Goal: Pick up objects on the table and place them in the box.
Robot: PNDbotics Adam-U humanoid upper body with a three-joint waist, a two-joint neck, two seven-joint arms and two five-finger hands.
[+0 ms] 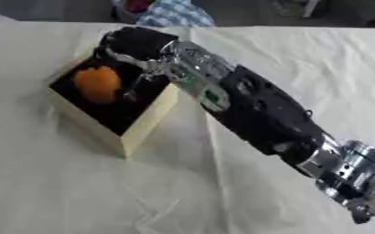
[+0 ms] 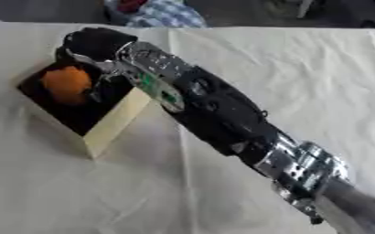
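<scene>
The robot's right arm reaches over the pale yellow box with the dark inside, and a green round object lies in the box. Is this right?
Not quite: the round object is orange, not green, as the left eye view shows. It does lie in the pale yellow box, and the right hand reaches over it.

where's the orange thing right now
The orange object sits inside the box, toward its left side, at the left of both views. The right hand is over the box's far edge, its fingers reaching in beside the object.

Wrinkled cloth table cover [image 1: 286, 59], matt cardboard-like box [image 1: 147, 123]
</scene>
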